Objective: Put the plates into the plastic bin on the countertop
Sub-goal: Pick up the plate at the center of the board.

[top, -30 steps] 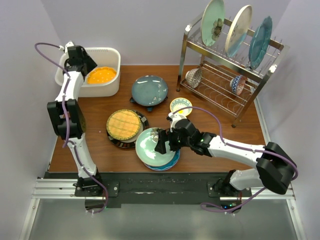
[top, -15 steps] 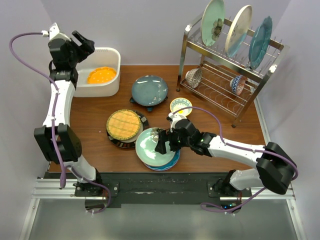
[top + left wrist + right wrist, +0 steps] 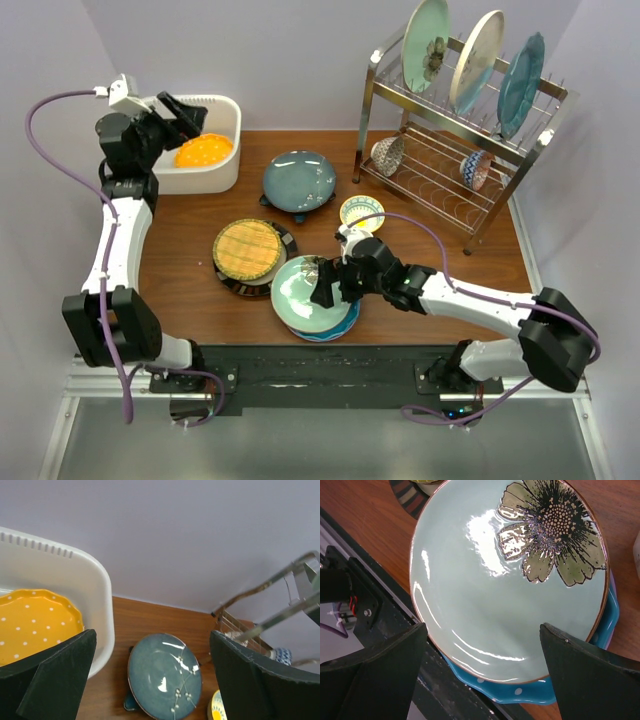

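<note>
A steel wire dish rack (image 3: 366, 120) fills the far right corner of the worktop (image 3: 190, 260), with three plates upright in its top tier and two small patterned bowls on the lower one. In the middle, a dark teal plate (image 3: 298, 180) sits on a blue star-shaped plate (image 3: 128, 702), of which only the points show. A small yellow bowl (image 3: 360, 212) is just beside it, on the near right. Closer in lies the black-rimmed plate with a woven-patterned yellow dish on it. Its right edge is overlapped by a stack topped with the pale green floral plate (image 3: 495, 595), and a blue dotted plate (image 3: 530, 692) lies under that.

The white plastic bin (image 3: 222, 170) stands at the far left corner. The orange white-dotted plate (image 3: 203, 151) lies flat inside it.

The left arm climbs the worktop's left edge, elbow near its base and forearm reaching up and away. Its left gripper (image 3: 188, 120) is raised over the bin's left end and aims towards the rack — fingers spread wide, holding nothing.

The right arm stretches low along the near edge from the right. Its right gripper (image 3: 328, 283) points down over the floral plate — fingers wide apart at either side of the plate in the wrist view, not closed on it.
</note>
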Tool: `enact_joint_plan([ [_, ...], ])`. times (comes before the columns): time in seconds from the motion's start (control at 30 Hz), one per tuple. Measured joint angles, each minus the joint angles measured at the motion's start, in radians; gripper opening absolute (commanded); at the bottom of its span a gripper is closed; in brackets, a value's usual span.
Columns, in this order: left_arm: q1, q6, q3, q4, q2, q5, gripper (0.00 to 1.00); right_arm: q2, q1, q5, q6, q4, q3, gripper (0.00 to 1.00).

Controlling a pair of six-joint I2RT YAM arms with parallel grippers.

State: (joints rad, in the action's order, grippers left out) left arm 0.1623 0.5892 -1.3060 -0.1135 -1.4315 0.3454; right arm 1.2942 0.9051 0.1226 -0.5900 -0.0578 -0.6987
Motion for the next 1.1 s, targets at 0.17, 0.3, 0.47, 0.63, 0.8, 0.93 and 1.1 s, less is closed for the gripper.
enact_joint_plan([
  [0.17,0.0,-0.009,0.024,0.012,0.049,0.128,1.0,-0.012,0.0,-0.001,0.0,-0.003,0.0,0.99],
  [0.3,0.0,-0.001,0.026,0.042,0.051,0.21,1.0,-0.013,0.0,-0.002,-0.001,-0.011,0.0,0.99],
  [0.47,0.0,0.024,0.074,0.058,0.048,0.318,1.0,-0.029,0.0,-0.013,-0.001,-0.04,0.0,0.99],
  [0.63,0.0,0.026,0.127,0.094,0.042,0.399,1.0,-0.041,0.0,-0.034,-0.002,-0.063,0.0,0.99],
  [0.8,0.0,-0.019,0.149,0.196,0.049,0.429,1.0,-0.041,0.0,-0.046,-0.006,-0.088,0.0,0.99],
  [0.93,0.0,-0.069,0.173,0.273,0.071,0.452,1.0,-0.041,0.0,-0.053,-0.013,-0.105,0.002,0.99],
  [1.1,-0.003,-0.138,0.216,0.365,0.1,0.46,0.98,-0.041,0.0,-0.053,-0.029,-0.116,0.019,0.99],
])
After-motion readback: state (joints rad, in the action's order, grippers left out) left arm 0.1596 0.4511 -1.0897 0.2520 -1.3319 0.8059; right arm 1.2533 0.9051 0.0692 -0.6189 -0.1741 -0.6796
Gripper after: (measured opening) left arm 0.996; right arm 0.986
